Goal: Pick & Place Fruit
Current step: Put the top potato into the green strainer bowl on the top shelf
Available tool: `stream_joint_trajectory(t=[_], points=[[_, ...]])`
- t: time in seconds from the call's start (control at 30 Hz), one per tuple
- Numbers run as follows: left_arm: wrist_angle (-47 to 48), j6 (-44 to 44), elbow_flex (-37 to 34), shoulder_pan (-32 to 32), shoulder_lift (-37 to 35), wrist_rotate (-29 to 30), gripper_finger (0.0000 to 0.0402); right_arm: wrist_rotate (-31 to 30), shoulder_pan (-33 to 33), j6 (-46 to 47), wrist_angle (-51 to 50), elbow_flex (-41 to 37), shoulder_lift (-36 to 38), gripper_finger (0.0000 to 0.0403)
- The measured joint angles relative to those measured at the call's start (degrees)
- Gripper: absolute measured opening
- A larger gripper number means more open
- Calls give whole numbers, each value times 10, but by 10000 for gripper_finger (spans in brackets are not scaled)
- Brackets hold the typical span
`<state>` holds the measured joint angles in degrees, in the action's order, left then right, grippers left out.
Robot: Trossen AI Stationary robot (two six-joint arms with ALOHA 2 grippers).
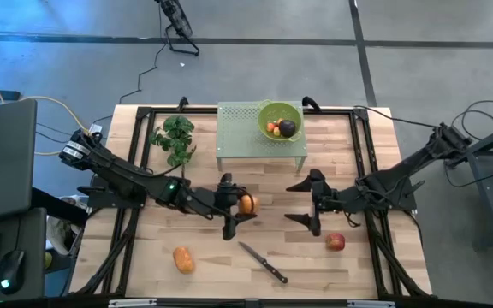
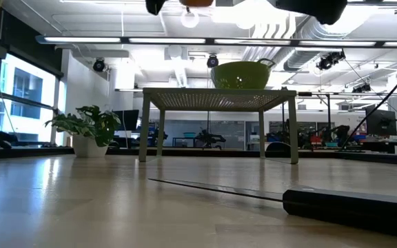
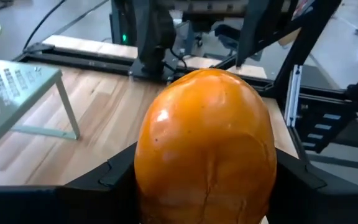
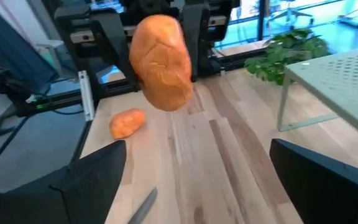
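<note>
An orange oblong fruit hangs above the middle of the table, with my left gripper shut on it. My right gripper stands open a short way to the fruit's right, facing it, with nothing between its fingers. A second orange oblong fruit lies on the table near the front left. A red apple rests on the table near my right gripper. A green bowl stands on a pale green perforated stand at the back; a small orange fruit and a dark round fruit lie in it. My left gripper pinches the orange oblong fruit by its two opposite sides between its two fingers. The fingers come nearly level from the table's left. The fruit is lifted clear of the table, its long axis about upright in the right wrist view.
A black-handled knife lies near the front edge, between the second orange fruit and the apple. A green leafy bunch lies at the back left, beside the stand. Bare wood lies under both grippers and in front of the stand.
</note>
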<state>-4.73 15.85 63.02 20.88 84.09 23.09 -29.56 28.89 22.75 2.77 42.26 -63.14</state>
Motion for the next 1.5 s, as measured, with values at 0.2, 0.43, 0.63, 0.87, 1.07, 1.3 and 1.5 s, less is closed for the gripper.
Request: stream_joint_trajectory(t=[0.2, 0.43, 0.63, 0.87, 1.07, 1.3, 1.5], points=[[-35, -18, 0, 0, 0, 0, 235, 53, -17, -65, 50, 0, -27, 395], [-63, -41, 0, 0, 0, 0, 235, 61, -17, -173, 143, 0, -83, 398], [-81, -56, 0, 0, 5, -15, 235, 41, -17, -267, 252, 0, -144, 398], [-84, -68, 0, 0, 5, -20, 235, 12, -25, -271, 318, 0, -183, 398], [-88, -87, 0, 0, 5, -32, 235, 32, -27, -270, 353, 0, -198, 398], [-92, -87, 0, 0, 5, -32, 235, 60, -48, -238, 374, 0, -198, 398], [-92, -91, 0, 0, 5, -32, 235, 106, -63, -220, 431, 0, -219, 398]])
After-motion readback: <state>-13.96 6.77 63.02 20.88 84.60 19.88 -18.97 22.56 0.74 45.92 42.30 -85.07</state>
